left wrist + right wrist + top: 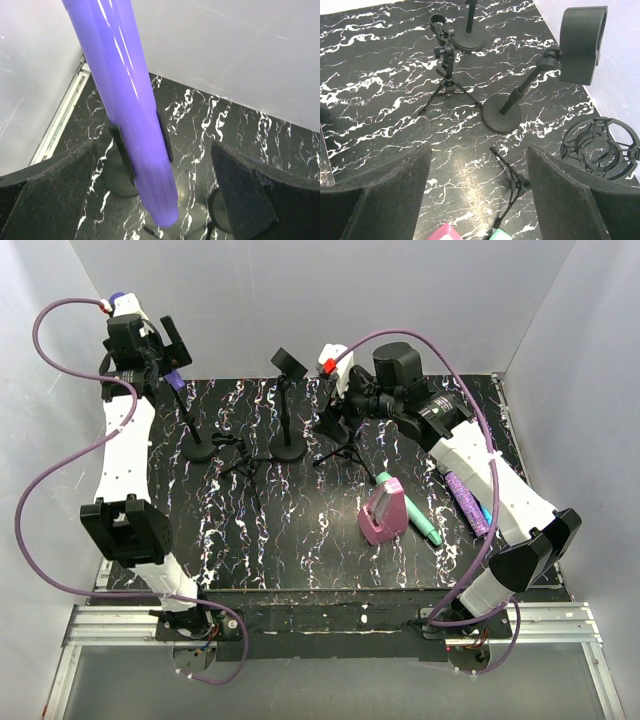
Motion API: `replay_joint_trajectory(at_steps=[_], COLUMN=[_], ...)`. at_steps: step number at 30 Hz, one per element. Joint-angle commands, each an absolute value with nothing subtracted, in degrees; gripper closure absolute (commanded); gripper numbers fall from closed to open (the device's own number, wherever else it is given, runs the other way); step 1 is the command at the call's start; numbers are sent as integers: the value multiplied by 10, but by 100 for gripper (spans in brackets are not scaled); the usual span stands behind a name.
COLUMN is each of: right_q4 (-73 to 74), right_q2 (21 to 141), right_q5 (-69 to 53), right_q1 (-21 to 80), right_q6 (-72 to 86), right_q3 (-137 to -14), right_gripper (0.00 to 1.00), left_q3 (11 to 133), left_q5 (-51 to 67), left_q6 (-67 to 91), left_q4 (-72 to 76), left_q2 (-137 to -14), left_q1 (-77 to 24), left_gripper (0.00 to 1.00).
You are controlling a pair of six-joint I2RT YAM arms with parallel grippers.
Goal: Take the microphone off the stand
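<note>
The purple microphone (125,90) sits in the clip (124,152) of the round-based stand (117,177) at the far left corner of the table (300,540). Its long axis runs steeply upward and leans away from the clip, with the lower end hanging free just below it. The left tool (152,165) brackets this barrel with its jaws spread wide. One pad stands to each side of the barrel and apart from it, at about the level of the clip, so nothing is gripped. The coming move turns on that alignment: the barrel lies between the pads and crosses the closing line, so closing in should meet it squarely. The left arm is clearly the nearer. The right tool (477,190), also spread apart and empty, hangs over the middle of the table above unoccupied stands, well away from the microphone. The wrist view cuts off the upper end of the microphone. In the top view the left wrist covers most of it, leaving only a short purple stretch visible. The clip appears to wrap the barrel from behind, but how firmly it holds cannot be determined from these views.
</note>
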State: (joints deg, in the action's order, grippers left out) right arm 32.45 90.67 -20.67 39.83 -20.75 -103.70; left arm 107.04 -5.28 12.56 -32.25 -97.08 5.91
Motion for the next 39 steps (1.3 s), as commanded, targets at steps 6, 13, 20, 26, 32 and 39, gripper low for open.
replay_joint_trajectory(at_steps=[6, 13, 20, 26, 32, 39], right_q4=[273, 280, 298, 303, 298, 294], right_q2=[905, 905, 900, 881, 868, 865], right_q5=[-194, -193, -196, -198, -202, -206], right_q1=[382, 375, 374, 374, 373, 373], right_q6=[-133, -113, -93, -83, -57, -59], right_q3=[-1035, -1029, -1029, -1002, -983, -978], right_gripper=[18, 19, 20, 21, 22, 24], left_q3=[1182, 1179, 1121, 1096, 1107, 1075], left_q5=[-131, -141, -173, -154, -106, -11], left_q6=[123, 117, 115, 124, 119, 60], left_q4=[-331, -344, -348, -355, -374, -419], left_q2=[-1034, -1042, -1006, -983, -958, -888], left_q1=[62, 63, 69, 81, 103, 113], left_gripper=[4, 22, 41, 51, 69, 100])
